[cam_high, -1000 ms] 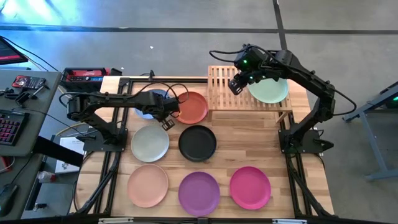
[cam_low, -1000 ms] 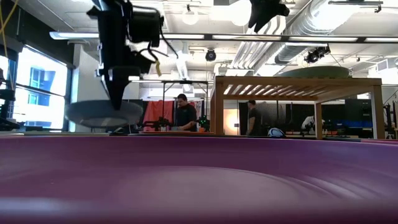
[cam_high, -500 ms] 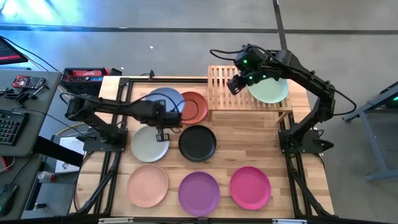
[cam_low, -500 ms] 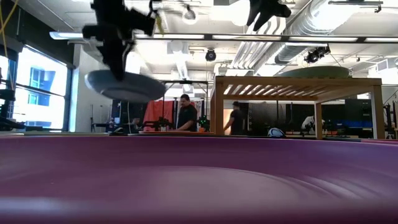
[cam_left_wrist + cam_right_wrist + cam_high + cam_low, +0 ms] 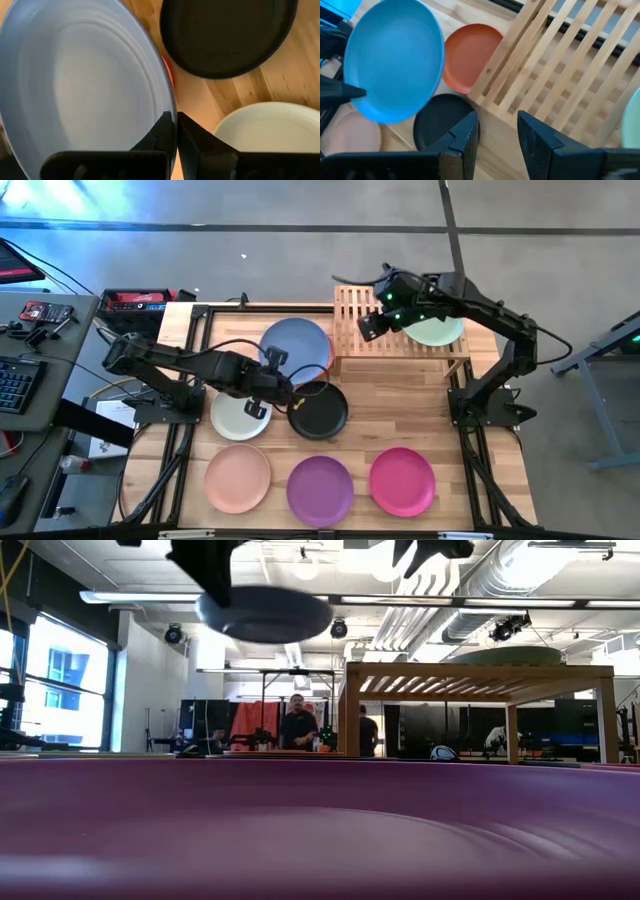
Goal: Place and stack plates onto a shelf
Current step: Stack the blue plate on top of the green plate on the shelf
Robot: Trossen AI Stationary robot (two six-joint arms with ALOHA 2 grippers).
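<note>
My left gripper (image 5: 277,377) (image 5: 176,125) is shut on the light blue plate (image 5: 296,345) (image 5: 392,65), which is held high above the table; the low view shows its underside (image 5: 265,613). The orange-red plate (image 5: 470,55) lies on the table, partly under it. The pale grey-green plate (image 5: 236,418), black plate (image 5: 318,410), peach plate (image 5: 238,478), purple plate (image 5: 320,488) and magenta plate (image 5: 402,480) lie flat on the table. The sage green plate (image 5: 438,332) rests on the bamboo shelf (image 5: 352,315) (image 5: 480,670). My right gripper (image 5: 368,328) (image 5: 497,131) hovers open over the shelf's left part. My left gripper pinches the light blue plate by its rim (image 5: 172,102) on the near-left side, one finger on the upper face and one (image 5: 192,137) under it. The fingers come from the near left, pointing steeply down. The plate is lifted clear and sits nearly level.
The shelf's left half (image 5: 555,65) shows bare slats beside the sage green plate. Cables, a keyboard (image 5: 15,385) and equipment sit on a side desk left of the table. People stand in the room beyond the table (image 5: 298,725).
My left gripper has risen and moved toward the table's right, lifting the light blue plate clear of the table and carrying it over the orange-red plate toward the shelf. The plate tipped midway and is now nearly level. My right gripper has shifted slightly toward the shelf's left near corner.
</note>
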